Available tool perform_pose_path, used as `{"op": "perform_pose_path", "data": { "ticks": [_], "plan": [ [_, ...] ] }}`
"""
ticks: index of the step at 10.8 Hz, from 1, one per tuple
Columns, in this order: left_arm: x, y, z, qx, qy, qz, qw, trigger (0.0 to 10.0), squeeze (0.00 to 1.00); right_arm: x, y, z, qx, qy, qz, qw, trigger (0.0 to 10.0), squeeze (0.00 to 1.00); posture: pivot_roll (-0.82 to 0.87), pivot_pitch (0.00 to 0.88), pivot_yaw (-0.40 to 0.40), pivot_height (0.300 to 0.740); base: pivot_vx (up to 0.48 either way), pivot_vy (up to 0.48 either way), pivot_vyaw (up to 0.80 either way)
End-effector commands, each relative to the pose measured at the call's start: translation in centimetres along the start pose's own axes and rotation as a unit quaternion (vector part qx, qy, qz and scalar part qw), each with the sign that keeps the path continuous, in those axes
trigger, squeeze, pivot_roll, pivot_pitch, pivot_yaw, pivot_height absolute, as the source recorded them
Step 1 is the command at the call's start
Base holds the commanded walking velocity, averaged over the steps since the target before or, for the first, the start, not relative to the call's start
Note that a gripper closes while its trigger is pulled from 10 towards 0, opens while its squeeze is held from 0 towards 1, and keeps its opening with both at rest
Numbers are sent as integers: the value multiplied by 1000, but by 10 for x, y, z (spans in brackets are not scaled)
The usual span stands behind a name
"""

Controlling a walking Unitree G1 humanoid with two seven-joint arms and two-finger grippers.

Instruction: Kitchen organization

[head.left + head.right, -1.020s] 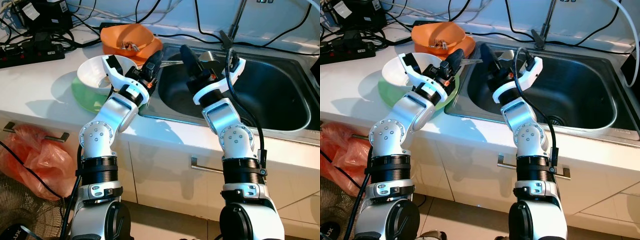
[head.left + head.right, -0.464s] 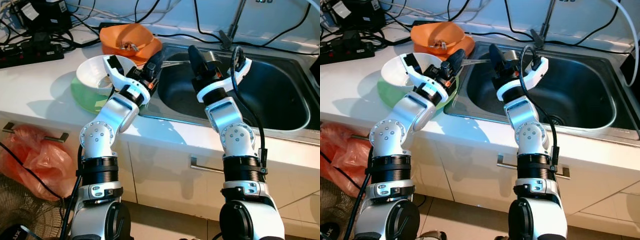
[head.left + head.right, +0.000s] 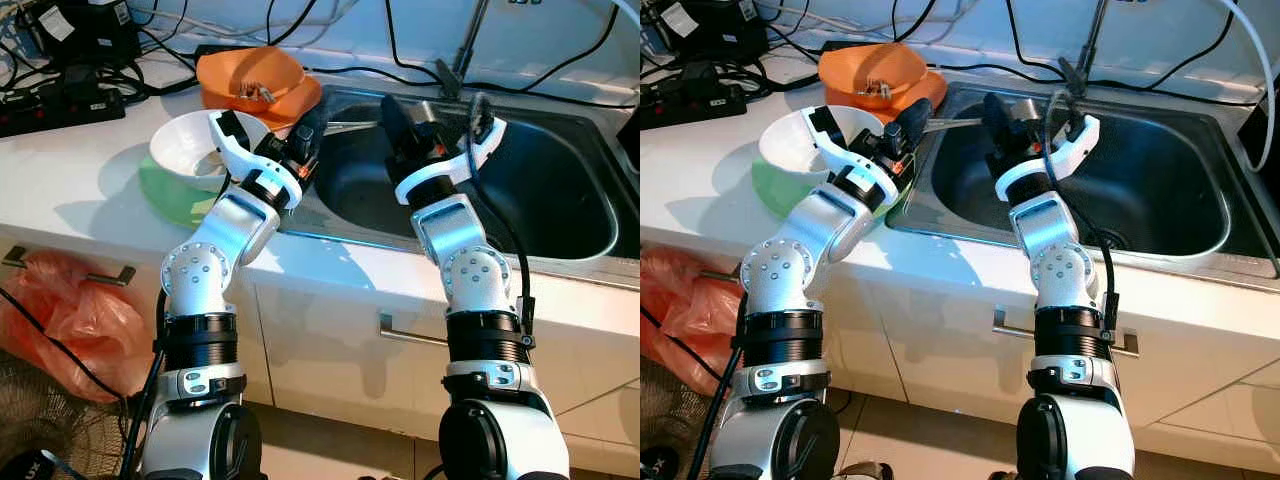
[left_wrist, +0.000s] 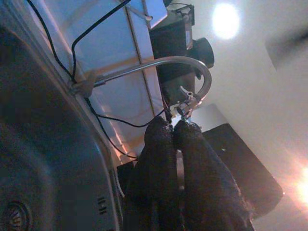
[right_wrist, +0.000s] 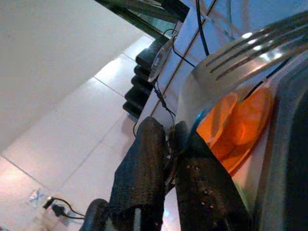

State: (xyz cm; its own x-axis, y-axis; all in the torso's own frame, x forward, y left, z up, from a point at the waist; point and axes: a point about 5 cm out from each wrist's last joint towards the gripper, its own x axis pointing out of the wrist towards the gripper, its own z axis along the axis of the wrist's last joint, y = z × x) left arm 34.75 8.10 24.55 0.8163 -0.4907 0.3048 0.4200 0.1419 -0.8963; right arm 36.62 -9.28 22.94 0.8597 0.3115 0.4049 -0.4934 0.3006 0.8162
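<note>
While my right gripper (image 5: 166,144) clamps the steel fork (image 5: 240,53) over the sink (image 3: 560,190), I judge it stiff, slippery; grip the handle. Left gripper (image 4: 173,132) pinched shut.

Brushed steel sink (image 3: 560,190), glossy plastic orange bowl (image 3: 250,78), polished metal fork (image 5: 240,53), smooth white countertop (image 3: 70,170)

Orange bowl (image 3: 250,76), white bowl (image 3: 182,148)

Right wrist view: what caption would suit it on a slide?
Black fingers pinch a metal fork, with an orange bowl behind it.
</note>
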Motion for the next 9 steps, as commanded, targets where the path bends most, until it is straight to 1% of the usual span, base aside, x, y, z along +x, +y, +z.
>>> {"op": "perform_pose_path", "data": {
  "ticks": [1, 2, 3, 4, 6, 7, 9],
  "plan": [
    [2, 3, -17, -4, 18, 14, 1000, 8980, 0, 11, 18, -9, 12, 2, 24, 1000, 0, 0, 89, 81, -1, 740, 0, 0, 0],
    [2, 2, -17, -3, 18, 14, 1000, 10000, 0, 12, 18, -8, 12, 2, 23, 1000, 0, 0, 87, 82, -4, 740, 0, 0, 0],
    [3, 0, -18, -2, 18, 11, 1000, 10000, 0, 12, 18, -8, 10, 1, 22, 1000, 0, 0, 87, 83, -4, 740, 0, 0, 0],
    [3, 2, -18, 8, 19, 22, 1000, 10000, 1000, 13, 18, -6, 9, -3, 18, 1000, 0, 0, 87, 83, -4, 740, 0, 0, 0],
    [2, 6, -20, 41, 26, 43, 998, 10000, 1000, 13, 14, -4, -10, -9, -4, 1000, 0, 0, 86, 84, -3, 740, 0, 0, 0],
    [3, 4, -24, 79, 43, 44, 995, 10000, 1000, 12, 11, -3, -28, -14, -22, 999, 0, 0, 84, 85, 1, 740, 0, 0, 0],
    [6, 1, -28, 107, 59, 37, 992, 10000, 1000, 11, 4, 5, -57, -30, -51, 997, 0, 0, 74, 80, 10, 740, 0, 0, 0]
  ]
}}
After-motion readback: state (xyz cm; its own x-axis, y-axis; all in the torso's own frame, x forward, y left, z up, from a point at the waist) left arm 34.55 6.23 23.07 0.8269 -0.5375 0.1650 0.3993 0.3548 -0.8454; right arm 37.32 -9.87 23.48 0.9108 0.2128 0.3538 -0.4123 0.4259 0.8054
